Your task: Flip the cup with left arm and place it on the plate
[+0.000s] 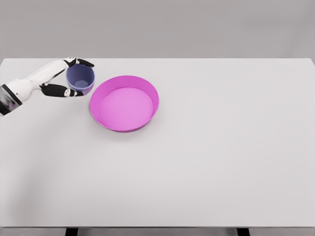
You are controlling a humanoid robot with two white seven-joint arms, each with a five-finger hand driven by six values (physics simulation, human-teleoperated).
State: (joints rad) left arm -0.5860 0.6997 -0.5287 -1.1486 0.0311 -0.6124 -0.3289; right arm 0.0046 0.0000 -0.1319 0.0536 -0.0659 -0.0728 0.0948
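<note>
Left arm is coming in from the left edge, forearm angling up and to the right, white segments with a dark band near the frame edge. Left hand [66, 78] is sitting at the far left of the view, wrist roughly level. Fingers [82, 62] are curling over the top, black-tipped; thumb [61, 90] is reaching underneath, so the hand is forming a C-shaped clamp, closed around what it's carrying rather than relaxed. Right arm and hand aren't showing anywhere in the head view.
</note>
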